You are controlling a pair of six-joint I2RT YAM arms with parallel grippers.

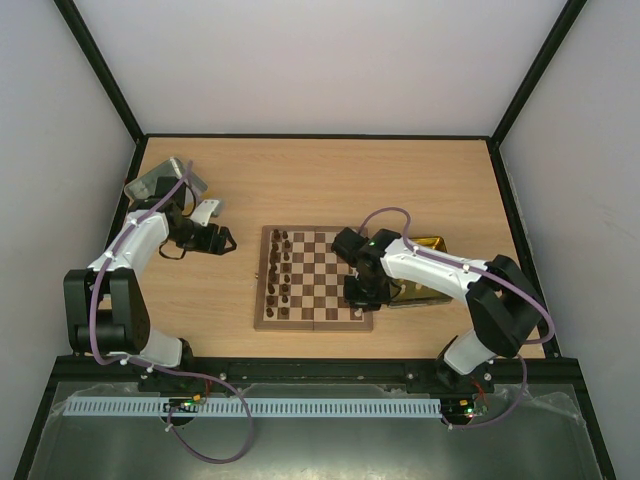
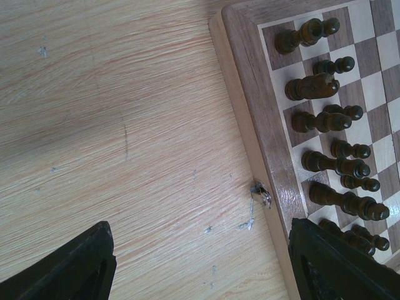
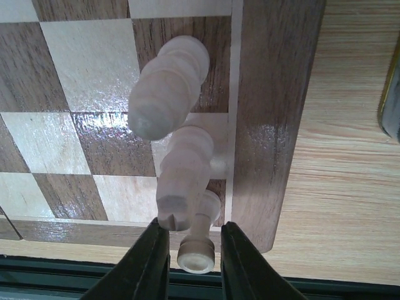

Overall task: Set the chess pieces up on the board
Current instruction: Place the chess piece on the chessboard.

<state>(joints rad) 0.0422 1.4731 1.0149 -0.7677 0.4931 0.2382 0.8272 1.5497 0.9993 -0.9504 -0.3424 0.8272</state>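
Straddling a small cream piece [image 3: 195,257], the right gripper [image 3: 194,234] has its jaws narrowly parted. A sliver of gap shows on each side of the piece, so it appears to stand free rather than pinched. The piece is upright on the near right corner square of the board [image 3: 269,94], with its long axis running along the fingers toward the wrist camera.

Just beyond the fingertips, two taller cream pieces [image 3: 170,94] stand on the next squares of the same edge row, the nearer one close beside the corner piece. The coming move turns on one relation: the piece lies directly between the fingers with its axis vertical. A lift straight up along that axis looks safest, because sideways drift could tip the piece into its neighbour.

In the overhead view, the dark pieces [image 1: 287,268] fill two columns on the board's left side and the middle squares are bare. The left gripper [image 2: 203,275], spread wide and holding nothing, hovers over the table [image 2: 112,125] just beside that left border. The right arm is nearer the cream side and the yellow-sided tray [image 1: 432,244].
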